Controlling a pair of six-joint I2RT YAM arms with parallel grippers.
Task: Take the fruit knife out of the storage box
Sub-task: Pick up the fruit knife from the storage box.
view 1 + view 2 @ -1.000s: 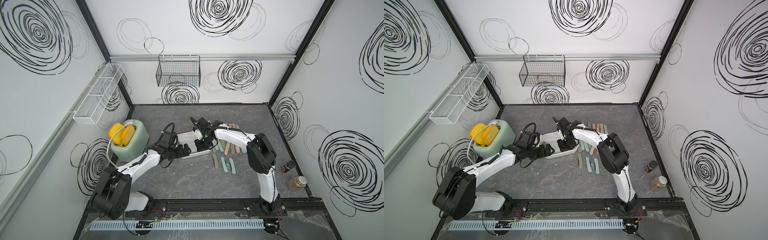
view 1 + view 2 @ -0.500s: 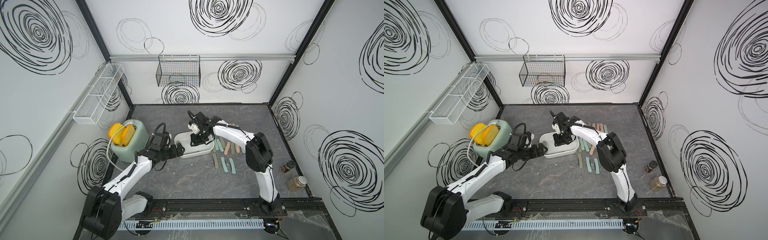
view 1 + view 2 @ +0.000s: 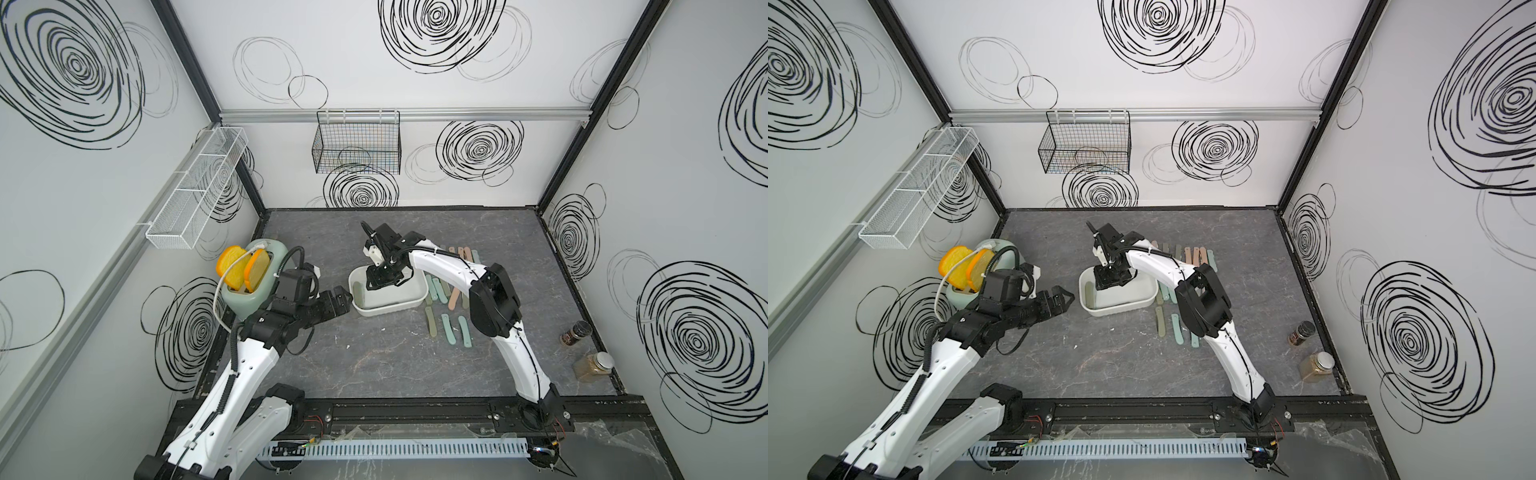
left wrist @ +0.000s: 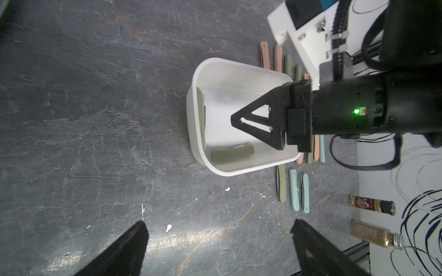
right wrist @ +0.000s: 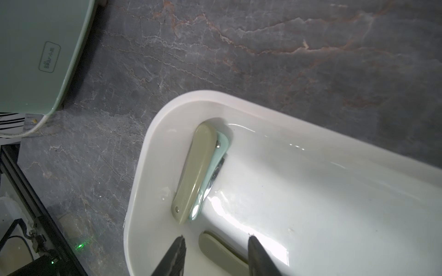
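Observation:
The white storage box point(image 3: 386, 311) point(image 3: 1117, 309) point(image 4: 239, 170) point(image 5: 143, 167) sits mid-table. An olive folded fruit knife point(image 5: 193, 174) point(image 4: 199, 119) point(image 3: 358, 293) leans on a mint one point(image 5: 223, 143) against its end wall. A second olive knife point(image 5: 220, 253) point(image 4: 232, 154) lies on the box floor. My right gripper point(image 5: 215, 241) point(image 3: 382, 282) point(image 3: 1108, 282) point(image 4: 239, 121) reaches down into the box. It is open, with the end of the second knife between its fingertips and untouched. My left gripper point(image 4: 218, 224) point(image 3: 338, 301) point(image 3: 1063, 301) hovers open and empty just left of the box.
A mint toaster point(image 3: 249, 286) holding orange slices stands behind my left arm. Several folded knives point(image 3: 449, 328) lie right of the box. Two spice jars point(image 3: 575, 332) point(image 3: 594, 365) stand by the right wall. Wire baskets point(image 3: 357, 145) point(image 3: 195, 191) hang on the walls.
My left gripper drew back from the box's left end. My right gripper went from shut to open and shifted toward the box's left end.

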